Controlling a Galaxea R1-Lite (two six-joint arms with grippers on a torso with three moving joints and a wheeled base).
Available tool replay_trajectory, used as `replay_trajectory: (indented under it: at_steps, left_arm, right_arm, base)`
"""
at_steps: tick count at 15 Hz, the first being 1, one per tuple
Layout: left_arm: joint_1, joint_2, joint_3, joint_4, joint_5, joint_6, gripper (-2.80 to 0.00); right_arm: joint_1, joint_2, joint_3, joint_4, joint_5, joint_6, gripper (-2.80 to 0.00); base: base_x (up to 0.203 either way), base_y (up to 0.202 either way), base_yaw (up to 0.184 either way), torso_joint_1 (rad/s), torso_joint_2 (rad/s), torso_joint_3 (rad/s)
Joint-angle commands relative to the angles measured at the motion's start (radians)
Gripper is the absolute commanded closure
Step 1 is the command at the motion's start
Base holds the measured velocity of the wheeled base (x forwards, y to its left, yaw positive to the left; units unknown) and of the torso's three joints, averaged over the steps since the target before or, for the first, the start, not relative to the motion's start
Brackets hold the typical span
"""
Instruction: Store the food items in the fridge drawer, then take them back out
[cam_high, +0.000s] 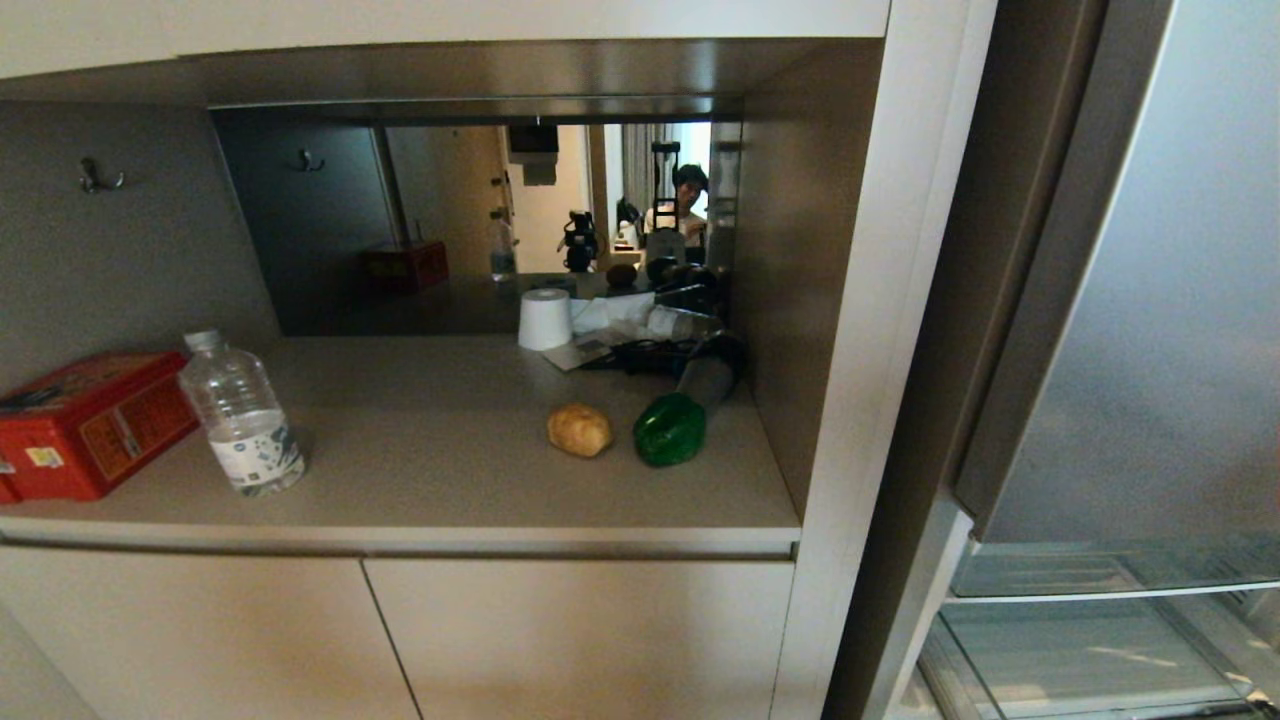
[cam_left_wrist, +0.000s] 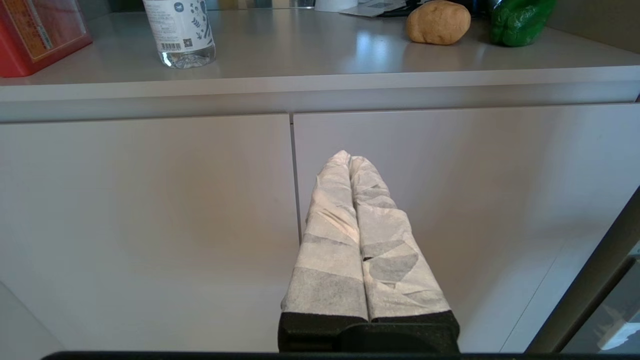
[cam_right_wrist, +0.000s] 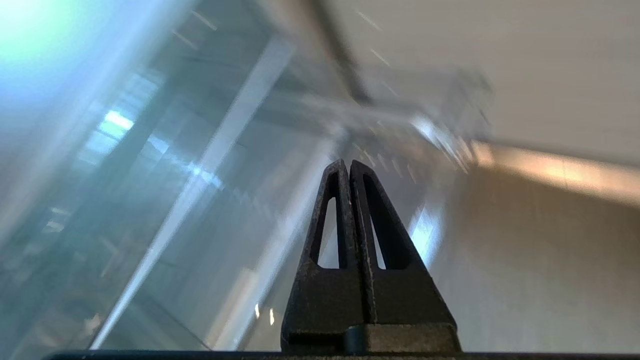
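Right end effector (cam_right_wrist: 349, 162) is sitting fully pinched together with nothing in it, pointing at blurry fridge glass. Left end effector (cam_left_wrist: 349, 155) is also closed and empty, hanging in front of the cabinet doors (cam_left_wrist: 150, 225). Potato (cam_high: 579, 430) and green pepper (cam_high: 669, 430) are lying side by side on the counter (cam_high: 450, 480); clear fridge drawer (cam_high: 1080, 660) is showing low on the right.

Left gripper (cam_left_wrist: 350, 156) white-wrapped; right gripper (cam_right_wrist: 348, 164) black, slotted.

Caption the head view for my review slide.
Potato and green pepper sit side by side on the counter; fridge drawer lower right.
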Motion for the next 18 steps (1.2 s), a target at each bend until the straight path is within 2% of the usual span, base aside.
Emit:
replay_trajectory:
  at_steps: [1, 7, 11, 14, 16, 18]
  left_arm:
    - [0.000, 0.000, 0.011, 0.000, 0.000, 0.000, 0.00]
    - [-0.001, 0.000, 0.011, -0.001, 0.000, 0.000, 0.00]
    - [0.000, 0.000, 0.011, 0.000, 0.000, 0.000, 0.00]
    - [0.000, 0.000, 0.011, -0.001, 0.000, 0.000, 0.00]
    - [0.000, 0.000, 0.011, 0.000, 0.000, 0.000, 0.00]
    - [0.000, 0.000, 0.011, -0.001, 0.000, 0.000, 0.00]
  right_arm:
    - [-0.126, 0.339, 0.003, -0.048, 0.033, -0.005, 0.00]
    - [-0.210, 0.849, 0.018, -0.272, 0.073, -0.033, 0.00]
    - [-0.231, 1.032, -0.009, -0.304, 0.091, -0.110, 0.00]
    - [-0.253, 1.091, -0.063, -0.312, 0.099, -0.146, 0.00]
    - [-0.248, 1.130, -0.070, -0.311, 0.113, -0.214, 0.00]
    - [-0.203, 1.149, -0.072, -0.308, 0.219, -0.254, 0.00]
  base:
    - [0.000, 0.000, 0.000, 0.000, 0.00, 0.000]
    - [0.000, 0.000, 0.000, 0.000, 0.00, 0.000]
    - [0.000, 0.000, 0.000, 0.000, 0.00, 0.000]
    - [0.000, 0.000, 0.000, 0.000, 0.00, 0.000]
    - [0.000, 0.000, 0.000, 0.000, 0.00, 0.000]
    - [0.000, 0.000, 0.000, 0.000, 0.00, 0.000]
